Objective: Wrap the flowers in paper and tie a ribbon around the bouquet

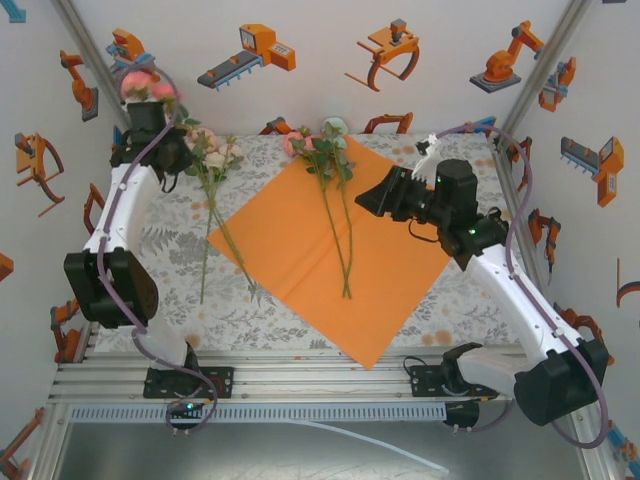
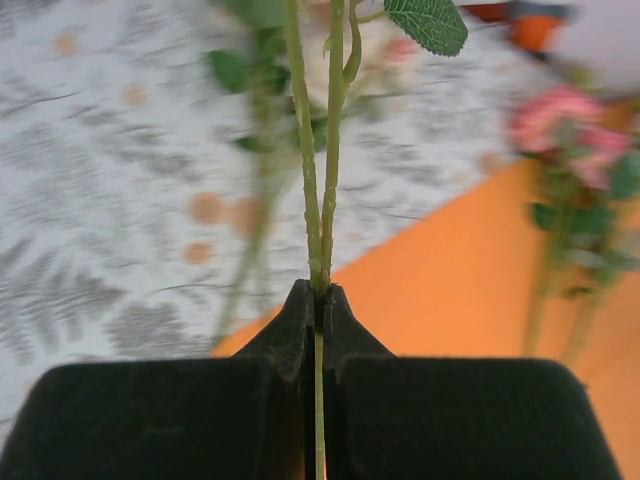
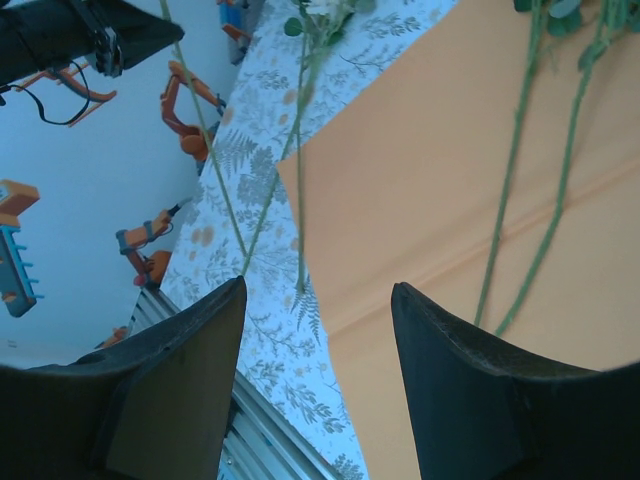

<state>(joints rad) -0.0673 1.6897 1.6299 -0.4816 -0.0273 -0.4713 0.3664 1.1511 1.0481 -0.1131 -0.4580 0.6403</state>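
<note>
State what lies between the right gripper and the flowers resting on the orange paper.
Bare paper: in the top view nothing else sits between the right gripper and those flowers.

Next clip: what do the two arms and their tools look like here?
Both arms match: the left arm and right arm have white links between bulky black joint housings, with a purple-grey cable looped loosely alongside each. The left tool and right tool carry matte black, wedge-shaped fingers. No markings are readable.
</note>
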